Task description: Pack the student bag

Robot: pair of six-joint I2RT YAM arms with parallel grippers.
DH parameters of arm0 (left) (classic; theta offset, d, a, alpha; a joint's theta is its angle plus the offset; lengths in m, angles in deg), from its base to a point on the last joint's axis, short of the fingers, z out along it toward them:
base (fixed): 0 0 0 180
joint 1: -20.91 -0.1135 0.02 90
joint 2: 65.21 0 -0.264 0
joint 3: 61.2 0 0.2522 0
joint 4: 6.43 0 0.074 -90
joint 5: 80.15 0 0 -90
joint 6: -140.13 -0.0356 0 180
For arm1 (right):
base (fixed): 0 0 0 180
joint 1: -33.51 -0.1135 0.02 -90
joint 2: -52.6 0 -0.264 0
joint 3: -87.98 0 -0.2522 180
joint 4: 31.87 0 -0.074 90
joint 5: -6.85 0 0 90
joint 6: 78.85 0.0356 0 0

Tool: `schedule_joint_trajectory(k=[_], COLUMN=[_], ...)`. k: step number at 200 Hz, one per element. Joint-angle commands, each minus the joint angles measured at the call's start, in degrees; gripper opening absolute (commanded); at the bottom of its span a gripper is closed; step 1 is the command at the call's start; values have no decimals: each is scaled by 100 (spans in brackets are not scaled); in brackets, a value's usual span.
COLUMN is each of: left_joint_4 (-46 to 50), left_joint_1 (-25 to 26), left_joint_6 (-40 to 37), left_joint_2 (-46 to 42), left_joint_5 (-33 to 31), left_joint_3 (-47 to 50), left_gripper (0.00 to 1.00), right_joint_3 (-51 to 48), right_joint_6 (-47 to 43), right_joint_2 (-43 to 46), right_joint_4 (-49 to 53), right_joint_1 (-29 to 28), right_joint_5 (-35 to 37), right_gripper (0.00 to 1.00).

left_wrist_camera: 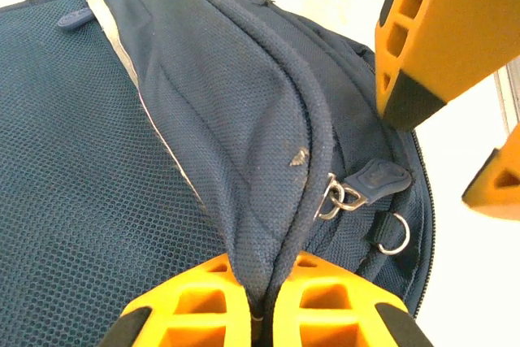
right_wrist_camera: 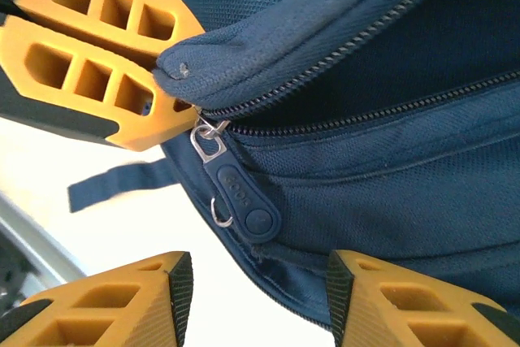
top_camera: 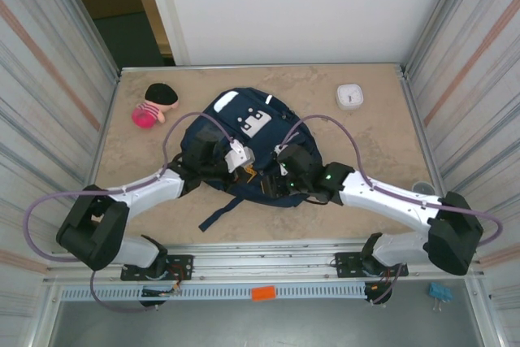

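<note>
Bag [top_camera: 244, 108] edge is clamped between left gripper [left_wrist_camera: 262, 284] fingers; right gripper [right_wrist_camera: 256, 290] fingers are seen apart, near zip pull [right_wrist_camera: 240, 194].

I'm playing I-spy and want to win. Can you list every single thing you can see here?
student bag: one, navy blue, middle of the table
zipper pull: one, navy blue with metal rings, on the bag's zip
doll: one, pink with black hair, far left of the table
small square box: one, white, far right of the table
clip: one, blue, off the table, near right
table: one, beige
left gripper: one, orange fingers, shut on a fold of the bag
right gripper: one, orange fingers, open, by the zipper pull
</note>
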Motion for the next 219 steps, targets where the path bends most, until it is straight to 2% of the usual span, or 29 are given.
schedule_joint_trajectory(k=[1, 67, 76, 95, 136, 175, 219], left_joint_4=[-3, -28, -23, 121, 939, 1254, 1451], left_joint_1=[14, 12, 8, 8, 3, -111, -176], left_joint_6=[402, 527, 528, 409, -63, -178, -297], left_joint_2=[70, 65, 53, 2, -23, -120, -247], left_joint_5=[647, 755, 748, 515, -565, -1163, -1284], left_joint_3=[-268, -302, -305, -324, -515, -571, -544], left_gripper=[0, 0, 0, 0, 0, 0, 0], right_joint_3=[306, 600, 603, 645, 501, 181, 130], right_joint_6=[-341, -795, -829, -894, -1073, -1271, -1538], right_joint_2=[-199, -667, -708, -710, -307, 157, 314], right_joint_4=[-326, -533, -519, -314, 240, 615, 767], right_joint_1=[-60, -51, -45, -35, 222, 843, 1411], right_joint_5=[546, 659, 677, 790, 721, 275, -608], right_gripper=[48, 45, 39, 17, 0, 0, 0])
